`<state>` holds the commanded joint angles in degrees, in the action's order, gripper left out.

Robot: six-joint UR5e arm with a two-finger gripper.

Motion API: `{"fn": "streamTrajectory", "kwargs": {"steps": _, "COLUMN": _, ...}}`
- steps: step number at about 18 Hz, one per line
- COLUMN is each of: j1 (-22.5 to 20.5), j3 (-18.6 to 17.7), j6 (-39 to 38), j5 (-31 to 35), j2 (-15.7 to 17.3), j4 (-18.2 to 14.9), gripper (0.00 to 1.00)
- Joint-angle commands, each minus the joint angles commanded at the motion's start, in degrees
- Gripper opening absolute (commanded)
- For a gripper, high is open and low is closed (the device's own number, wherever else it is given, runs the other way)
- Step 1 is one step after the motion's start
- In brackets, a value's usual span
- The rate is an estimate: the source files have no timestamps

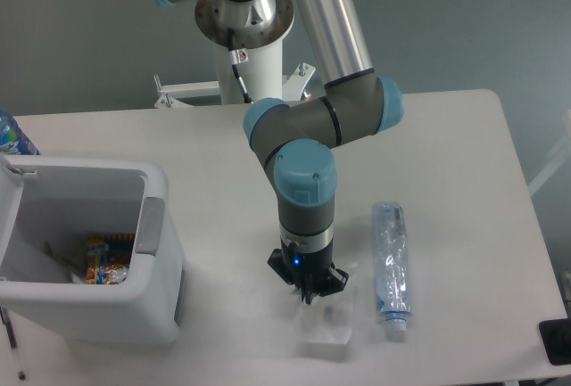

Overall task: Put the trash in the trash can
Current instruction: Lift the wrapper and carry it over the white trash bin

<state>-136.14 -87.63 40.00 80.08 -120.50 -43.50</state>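
Near the front edge of the table [464,136], the wrapper [323,325] hangs from the gripper with the crushed bottle [390,267] just beside it, both well apart from the trash can [156,225] at the left, so neither is binned yet. Directly over the wrapper, the gripper [309,294] points straight down, pinching it; its fingers are closed.

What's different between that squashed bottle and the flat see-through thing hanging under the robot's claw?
The crushed bottle is long and narrow, with a cap end pointing toward the table's near edge; the wrapper is a flat, squarish sheet. The bottle lies apart to one side, while the wrapper hangs directly below the claw. Both are clear plastic, but only the bottle lies on the white table; both are outside the trash can.
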Motion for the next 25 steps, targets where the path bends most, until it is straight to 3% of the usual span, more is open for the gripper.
{"fn": "streamTrajectory", "kwargs": {"steps": 4, "j1": -2.02, "j3": 0.44, "j6": -0.44, "j5": -7.37, "j2": 2.98, "j4": -0.52, "gripper": 0.0}}
{"fn": "streamTrajectory", "kwargs": {"steps": 10, "j1": -4.13, "j3": 0.44, "j6": -0.36, "j5": -15.9, "j2": 10.45, "j4": -5.79, "gripper": 0.0}}
{"fn": "streamTrajectory", "kwargs": {"steps": 14, "j1": -4.22, "j3": 0.71, "j6": -1.4, "j5": -21.27, "j2": 13.88, "j4": -6.24, "gripper": 0.0}}
{"fn": "streamTrajectory", "kwargs": {"steps": 19, "j1": -3.78, "j3": 3.25, "j6": -7.2, "j5": -26.72, "j2": 15.47, "j4": -6.24, "gripper": 0.0}}
{"fn": "streamTrajectory", "kwargs": {"steps": 25, "j1": -0.45, "j3": 2.73, "j6": -13.0, "j5": -30.51, "j2": 18.63, "j4": -6.15, "gripper": 0.0}}
